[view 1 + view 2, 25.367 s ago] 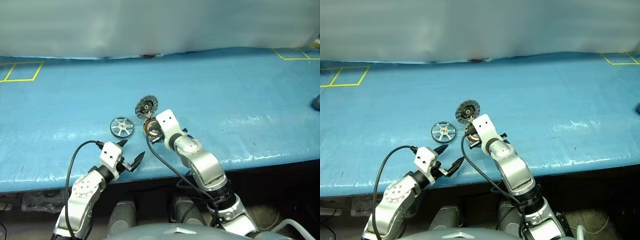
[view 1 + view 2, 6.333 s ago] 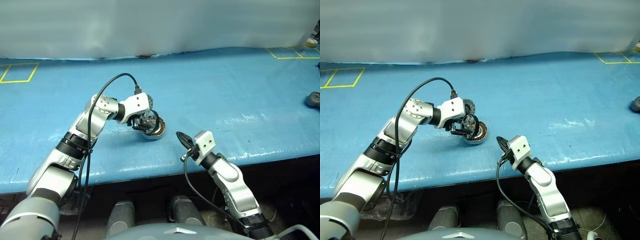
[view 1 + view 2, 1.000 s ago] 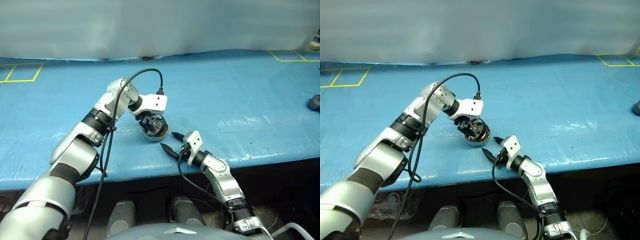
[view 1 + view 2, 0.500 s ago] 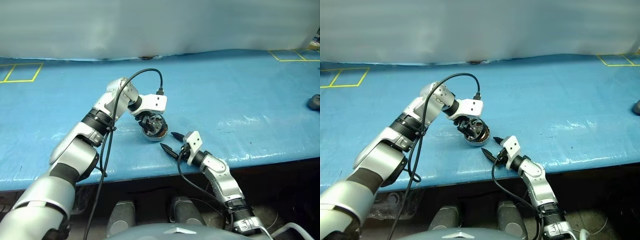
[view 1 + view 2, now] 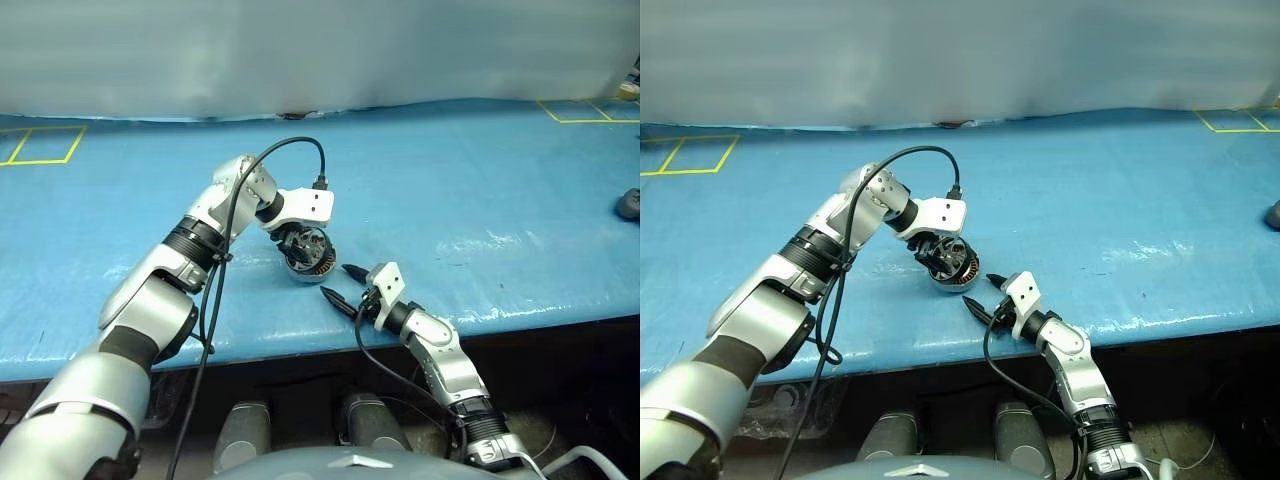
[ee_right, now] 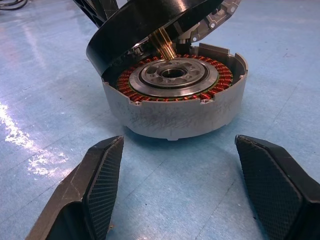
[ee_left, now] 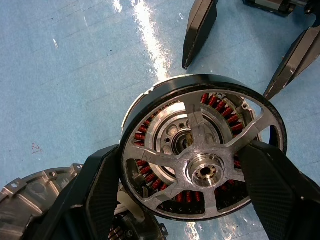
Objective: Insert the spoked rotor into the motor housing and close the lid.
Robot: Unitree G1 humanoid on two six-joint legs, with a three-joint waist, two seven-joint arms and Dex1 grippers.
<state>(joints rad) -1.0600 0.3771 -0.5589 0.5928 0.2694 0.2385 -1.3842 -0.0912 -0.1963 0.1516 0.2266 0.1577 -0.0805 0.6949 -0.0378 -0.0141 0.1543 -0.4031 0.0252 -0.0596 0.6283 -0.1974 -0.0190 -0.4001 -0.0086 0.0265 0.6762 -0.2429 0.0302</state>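
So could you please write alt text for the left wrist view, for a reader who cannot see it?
The left gripper holds the spoked rotor by its rim between its two black fingers, tilted over the motor housing, whose copper windings show between the spokes. Beyond it, the right gripper is open above the blue table cover.

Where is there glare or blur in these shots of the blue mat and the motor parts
Left wrist view: a bright glare streak on the blue mat above the silver spoked rotor. Right wrist view: a white glare patch beside the round copper-wound motor housing; its own black fingertips look soft up close. Head views: sheen patches on the mat, and a hazy pale backdrop.
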